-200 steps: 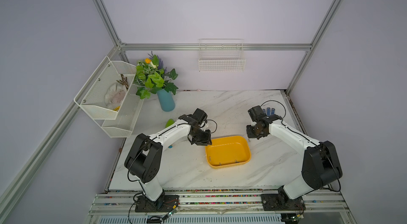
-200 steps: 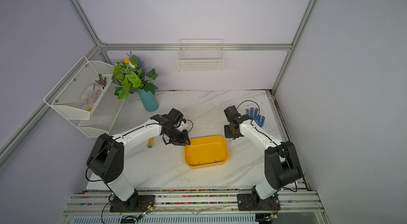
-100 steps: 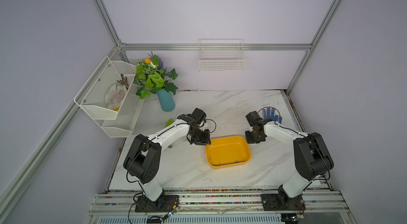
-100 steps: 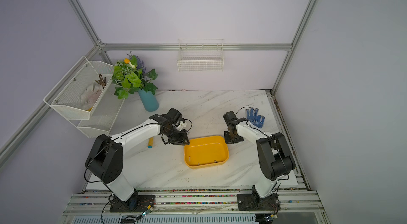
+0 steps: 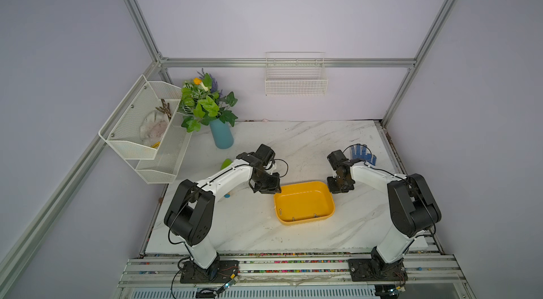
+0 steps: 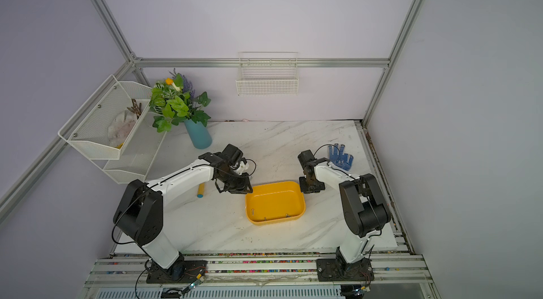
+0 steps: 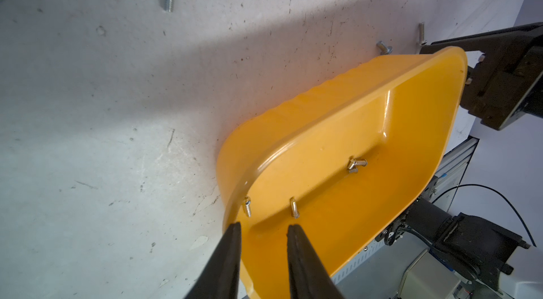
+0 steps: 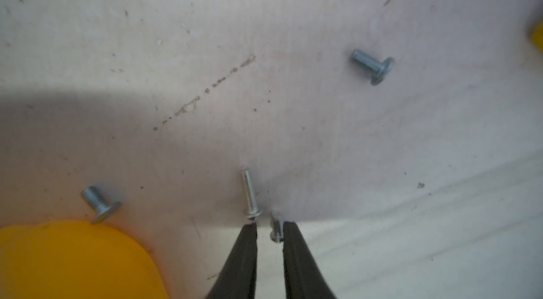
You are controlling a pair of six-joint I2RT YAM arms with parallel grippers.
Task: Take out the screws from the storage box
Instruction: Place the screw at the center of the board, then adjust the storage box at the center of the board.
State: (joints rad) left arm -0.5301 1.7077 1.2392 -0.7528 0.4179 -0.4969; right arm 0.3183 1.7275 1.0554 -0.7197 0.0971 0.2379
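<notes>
The yellow-orange storage box (image 5: 305,197) sits mid-table, in both top views (image 6: 276,197). My left gripper (image 7: 264,225) is at its far left corner, one finger outside and one inside, jaws partly open. Several small screws (image 7: 293,208) lie inside the storage box (image 7: 323,124) near the front wall. My right gripper (image 8: 269,227) hovers low over the table just beyond the box's far right corner (image 5: 338,190), jaws slightly open. A tiny screw (image 8: 276,230) lies between its tips on the table. A longer screw (image 8: 249,194) and two stubby ones (image 8: 373,65) lie nearby.
A blue vase with a plant (image 5: 221,136) stands at the back left beside white wire racks (image 5: 147,136). A blue glove (image 5: 363,153) lies behind the right arm. A yellow marker (image 6: 200,190) lies under the left arm. A wire basket (image 5: 295,83) hangs on the back wall.
My right arm swung in and down toward the box's far right corner, and its jaws parted slightly, leaving a screw at their tips. The left arm and box stayed put.
</notes>
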